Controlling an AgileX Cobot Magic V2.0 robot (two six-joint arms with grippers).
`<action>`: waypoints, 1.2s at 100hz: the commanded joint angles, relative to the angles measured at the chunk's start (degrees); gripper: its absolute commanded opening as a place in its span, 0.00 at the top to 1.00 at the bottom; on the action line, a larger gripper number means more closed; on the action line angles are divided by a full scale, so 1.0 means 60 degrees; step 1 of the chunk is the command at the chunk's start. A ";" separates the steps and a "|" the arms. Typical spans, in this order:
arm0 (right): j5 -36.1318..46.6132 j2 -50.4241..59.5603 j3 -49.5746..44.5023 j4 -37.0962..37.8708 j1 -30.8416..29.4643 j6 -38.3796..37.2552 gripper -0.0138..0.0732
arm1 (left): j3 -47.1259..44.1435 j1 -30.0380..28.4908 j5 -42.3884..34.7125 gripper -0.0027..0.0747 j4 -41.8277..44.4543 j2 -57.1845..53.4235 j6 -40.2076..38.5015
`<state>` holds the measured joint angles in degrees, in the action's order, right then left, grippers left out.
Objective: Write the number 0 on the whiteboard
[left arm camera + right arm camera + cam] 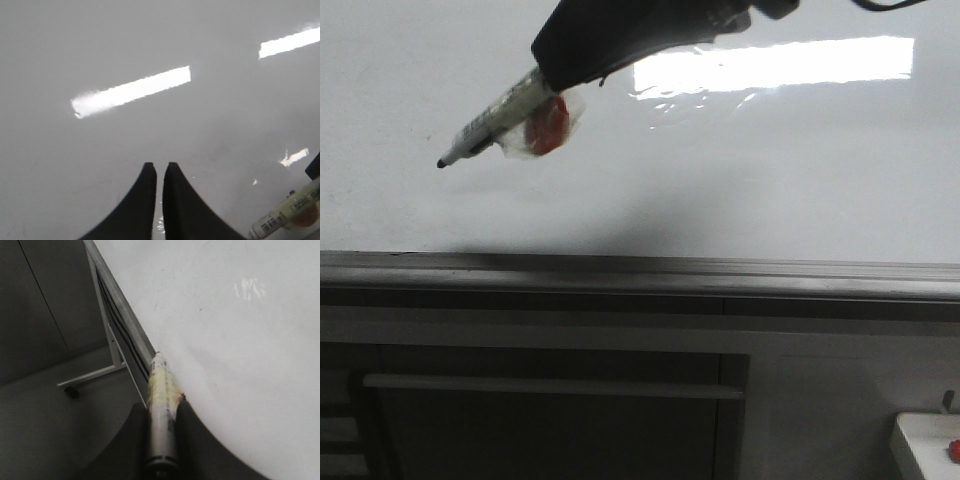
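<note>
The whiteboard [740, 190] fills the upper front view, glossy white with a bright rectangular glare and a grey ledge [640, 268] below. No number 0 shows on it. My right gripper [582, 52] is shut on a white marker pen [498, 116] with a red patch under clear tape; its dark tip points down-left, close to the board. The right wrist view shows the marker [161, 405] between the fingers, beside the board [240, 340]. My left gripper [159, 167] is shut and empty, facing the board [150, 45]; the marker [287, 212] shows at that view's corner.
Below the ledge is a grey cabinet front with a horizontal bar [550, 385]. A white tray corner [925, 445] with a small red thing sits at the lower right. The board's frame and a stand leg [90, 377] show in the right wrist view.
</note>
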<state>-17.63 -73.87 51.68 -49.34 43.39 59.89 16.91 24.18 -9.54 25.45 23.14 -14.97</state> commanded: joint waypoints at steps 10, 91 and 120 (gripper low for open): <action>-0.0336 -0.0478 0.1191 -0.0199 -0.0524 -0.0157 0.92 | 0.0357 -0.0367 -0.0952 0.99 -0.0169 0.0053 -0.0115; -0.1089 -0.1730 0.3126 0.0424 -0.1482 -0.0265 0.92 | 0.0357 -0.0366 -0.1332 0.99 -0.0235 0.0053 -0.0115; -0.1609 -0.1389 0.3362 0.0866 -0.2200 -0.0896 0.92 | 0.0357 -0.0366 -0.1332 0.99 -0.0235 0.0053 -0.0115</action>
<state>-29.69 -85.34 69.90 -45.85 32.28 56.45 16.91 22.29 -13.07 25.20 23.11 -15.10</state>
